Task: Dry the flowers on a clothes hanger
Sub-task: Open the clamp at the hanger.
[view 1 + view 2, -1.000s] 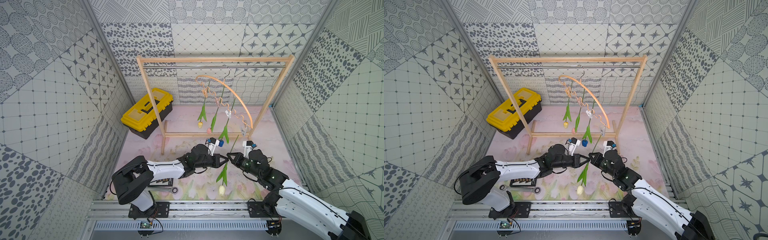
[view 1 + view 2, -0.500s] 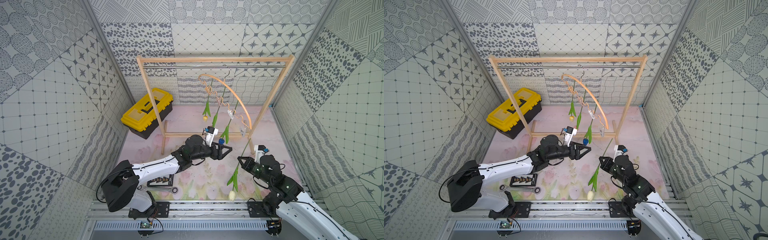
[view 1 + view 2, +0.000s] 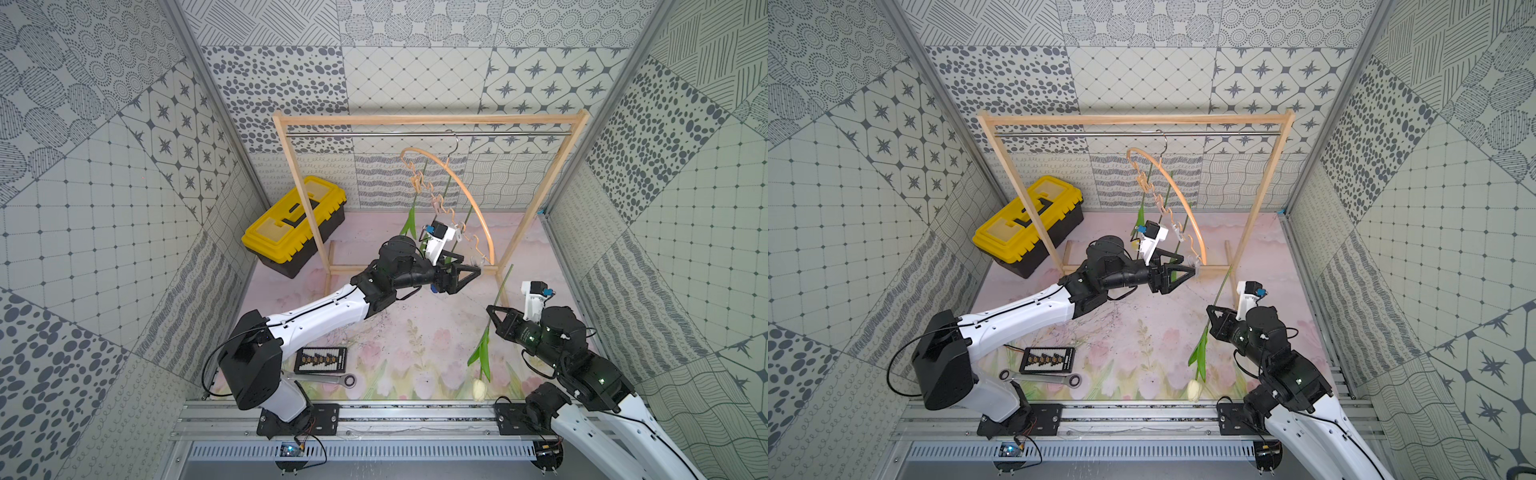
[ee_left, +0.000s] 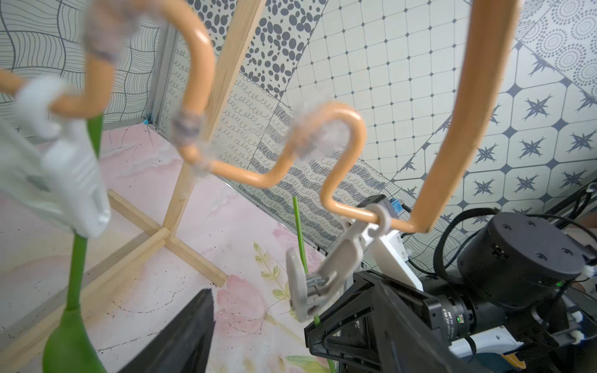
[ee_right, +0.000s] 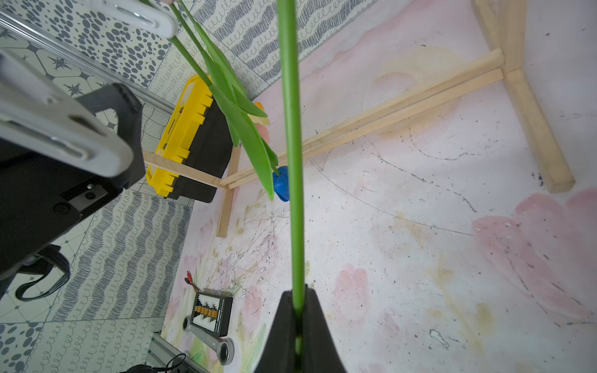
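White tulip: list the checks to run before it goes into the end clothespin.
1. Grip: the right claw is shut on the white tulip stem: ok.
2. Pose: head hanging down, stem end up: ok.
3. Helper: the left claw is open at the end clothespin: ok.
4. Clothespin squeezed open: not ok.
5. Stem end in the clothespin: not ok, apart from it in both top views.
6. Support: the clothes hanger is hooked on the steel rod: ok.

No legible text; only tiny blurred print on a camera lens barrel [image 4: 449, 318]
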You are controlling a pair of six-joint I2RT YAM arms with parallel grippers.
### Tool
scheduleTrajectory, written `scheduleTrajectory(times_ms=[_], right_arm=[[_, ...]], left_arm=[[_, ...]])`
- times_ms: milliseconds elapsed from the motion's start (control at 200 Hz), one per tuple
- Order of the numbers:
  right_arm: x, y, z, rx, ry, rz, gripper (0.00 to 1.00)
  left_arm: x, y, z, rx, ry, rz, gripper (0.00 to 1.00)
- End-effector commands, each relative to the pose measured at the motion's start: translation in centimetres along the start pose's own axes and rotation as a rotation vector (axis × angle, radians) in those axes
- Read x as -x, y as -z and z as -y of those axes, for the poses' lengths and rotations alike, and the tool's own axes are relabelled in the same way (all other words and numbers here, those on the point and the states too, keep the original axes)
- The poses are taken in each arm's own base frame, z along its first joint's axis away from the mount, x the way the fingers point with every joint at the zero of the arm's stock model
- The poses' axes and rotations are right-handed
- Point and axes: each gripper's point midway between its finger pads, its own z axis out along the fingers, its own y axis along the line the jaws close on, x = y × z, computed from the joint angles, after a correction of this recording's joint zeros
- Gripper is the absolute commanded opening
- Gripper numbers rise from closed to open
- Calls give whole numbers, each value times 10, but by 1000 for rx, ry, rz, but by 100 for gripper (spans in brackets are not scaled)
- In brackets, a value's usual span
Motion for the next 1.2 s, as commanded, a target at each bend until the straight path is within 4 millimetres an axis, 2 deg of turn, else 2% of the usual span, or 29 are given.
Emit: scheduleTrajectory(times_ms=[0,220,600,725,801,881,1046,1191], right_arm=[[12,4,-16,51,47,30,0],[16,6,-20,66,53,41,0],[14,8,-28,110,63,36,0],[14,8,-30,125,65,36,0],[13,8,-32,135,67,33,0],[13,7,-35,153,70,33,0],[12,4,-38,169,71,26,0],[11,2,-40,182,70,17,0]], left_arm=[[-2,-6,15,-39,-120,-33,77],[-14,-20,17,53,-188,-41,76],[2,-27,25,66,-226,11,63],[5,-25,26,63,-239,16,54],[7,-24,29,52,-238,19,44],[9,-22,31,47,-235,26,40],[11,-19,37,25,-239,38,39],[12,-18,44,-10,-235,41,43]])
